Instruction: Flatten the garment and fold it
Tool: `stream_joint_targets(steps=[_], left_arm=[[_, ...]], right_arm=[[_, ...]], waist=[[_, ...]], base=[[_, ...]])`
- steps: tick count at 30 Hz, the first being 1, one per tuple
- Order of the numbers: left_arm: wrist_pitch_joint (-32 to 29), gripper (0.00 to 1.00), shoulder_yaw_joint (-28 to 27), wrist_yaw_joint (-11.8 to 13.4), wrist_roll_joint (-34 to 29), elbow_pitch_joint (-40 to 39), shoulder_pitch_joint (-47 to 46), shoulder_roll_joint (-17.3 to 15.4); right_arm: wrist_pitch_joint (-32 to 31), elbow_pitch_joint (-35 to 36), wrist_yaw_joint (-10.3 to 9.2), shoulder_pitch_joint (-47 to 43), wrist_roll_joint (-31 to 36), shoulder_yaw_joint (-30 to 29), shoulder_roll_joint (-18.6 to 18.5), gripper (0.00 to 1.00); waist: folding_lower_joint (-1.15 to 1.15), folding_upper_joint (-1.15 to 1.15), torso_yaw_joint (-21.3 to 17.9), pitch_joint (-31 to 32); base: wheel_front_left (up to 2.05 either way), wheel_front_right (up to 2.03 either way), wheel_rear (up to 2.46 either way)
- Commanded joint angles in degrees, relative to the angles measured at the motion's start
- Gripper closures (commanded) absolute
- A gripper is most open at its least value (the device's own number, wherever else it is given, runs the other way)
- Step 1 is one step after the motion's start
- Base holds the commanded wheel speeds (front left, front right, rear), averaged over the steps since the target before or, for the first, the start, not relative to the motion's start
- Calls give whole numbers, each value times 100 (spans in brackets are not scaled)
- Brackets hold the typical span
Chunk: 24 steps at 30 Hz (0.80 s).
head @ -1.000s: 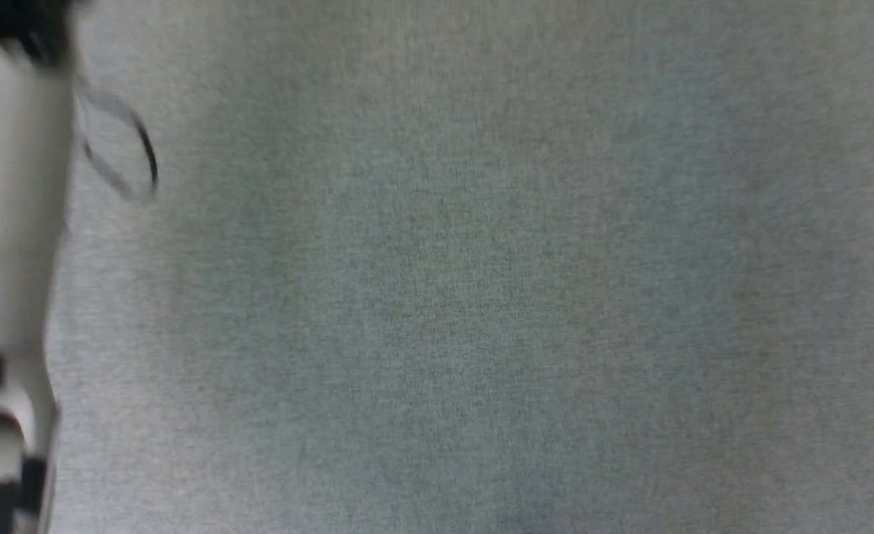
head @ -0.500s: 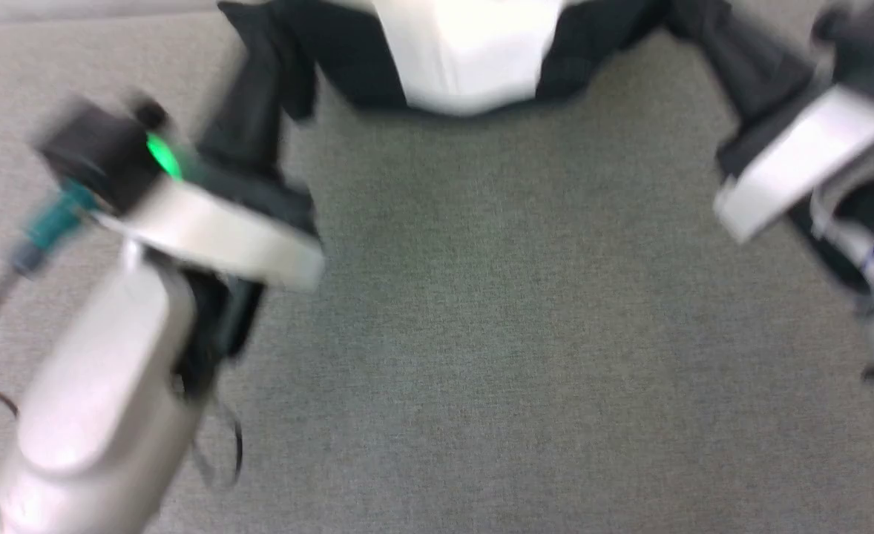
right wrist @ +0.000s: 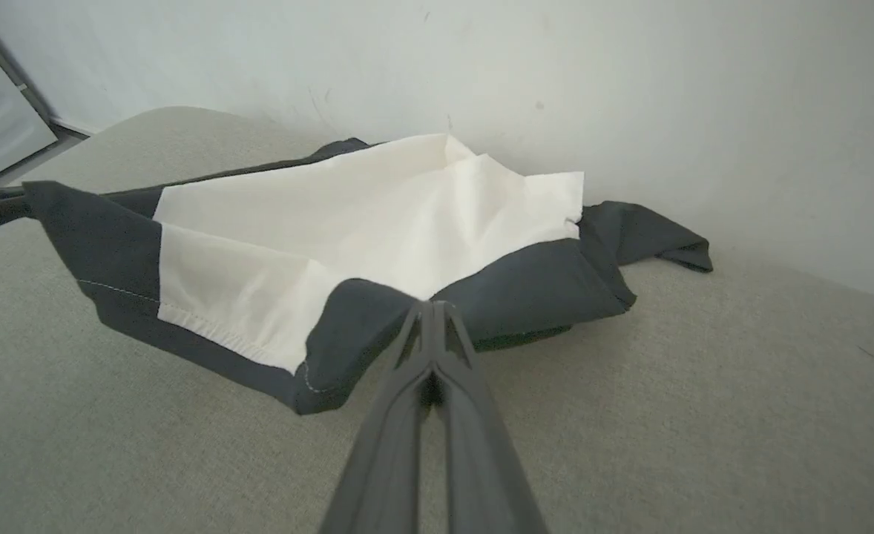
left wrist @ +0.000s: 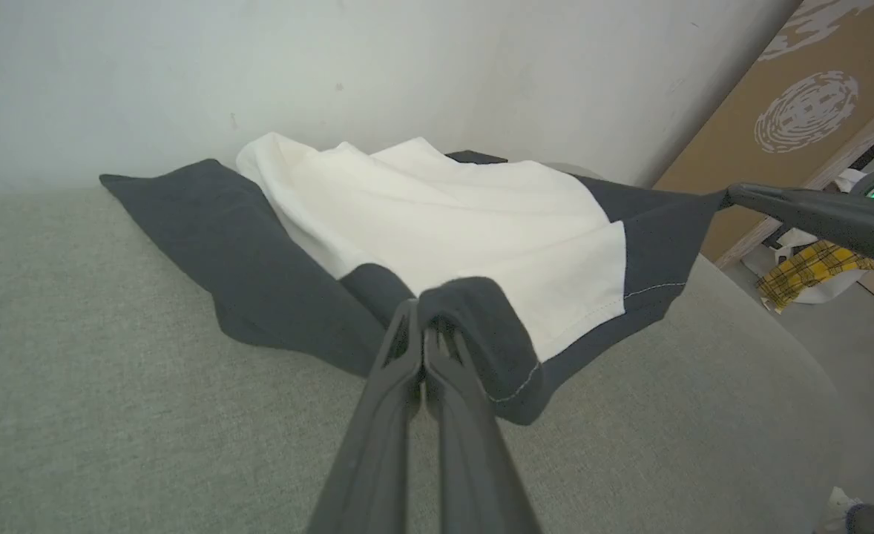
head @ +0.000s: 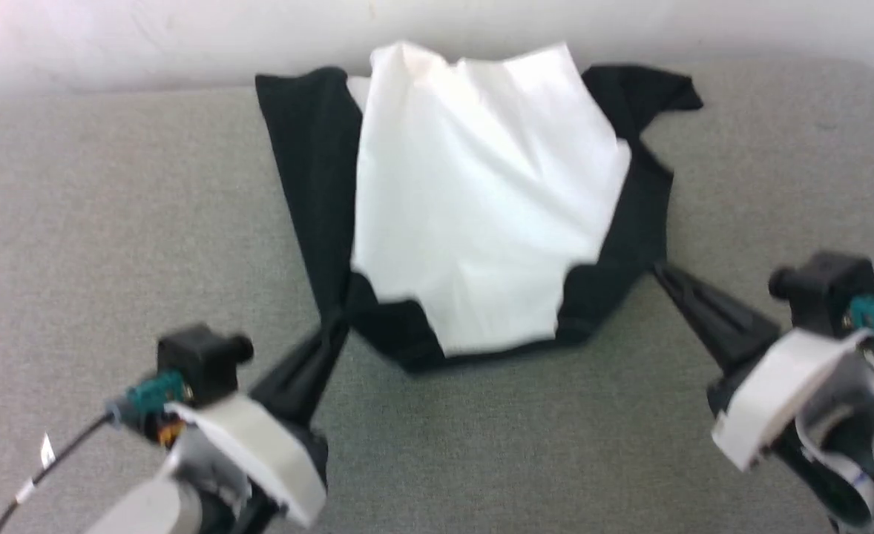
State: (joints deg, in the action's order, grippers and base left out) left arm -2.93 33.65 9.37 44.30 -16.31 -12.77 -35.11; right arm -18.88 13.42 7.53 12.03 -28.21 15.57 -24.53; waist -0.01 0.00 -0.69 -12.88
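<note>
Grey woven upholstery lies nearest and bears the work. Left gripper, at 7 o'clock in the head view, has its jaws pinched tight on the black near-left corner of the garment. Right gripper, at 4 o'clock, is likewise clamped on the black near-right corner. Both corners are raised and the edge sags between them. Garment runs toward 12 o'clock, creased white panel uppermost, far edge at the foot of the pale wall.

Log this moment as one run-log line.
stage: flattening | left hand: shut on T-shirt, near left corner | right hand: shut on near right corner | T-shirt: wrinkled, unfolded, near edge lifted off grey cushion
</note>
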Motion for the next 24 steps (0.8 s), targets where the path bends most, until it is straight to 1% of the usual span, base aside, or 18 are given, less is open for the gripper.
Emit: stream_joint_targets(steps=[1,5,9,14,18,24], left_arm=[[-87,100,40,58,104,-86,186,-81],[-460,100,207,94,368,-237,645,-291],[-854,100,420,118,650,-338,1037,-434],[-1253,100,667,200,990,-478,1475,-510],[-1490,100,827,322,1154,-533,1772,-579],[-1768,100,1056,431,1368,-500,2092,-581]], right_arm=[[-103,100,-4,-214,-66,-101,40,100],[-553,324,-4,-886,-237,-309,55,100],[-958,460,-4,-1507,-379,-515,53,100],[-1507,617,-4,-2274,-545,-635,78,100],[-1920,754,-4,-2854,-691,-679,111,100],[-2209,879,-4,-3459,-732,-736,173,100]], waist=[[1,0,-20,223],[1,0,-32,398],[1,0,-32,550],[1,0,-33,759],[1,0,-40,889],[1,0,-48,980]], base=[[0,0,0],[0,0,0],[0,0,0],[0,0,0],[0,0,0],[0,0,0]])
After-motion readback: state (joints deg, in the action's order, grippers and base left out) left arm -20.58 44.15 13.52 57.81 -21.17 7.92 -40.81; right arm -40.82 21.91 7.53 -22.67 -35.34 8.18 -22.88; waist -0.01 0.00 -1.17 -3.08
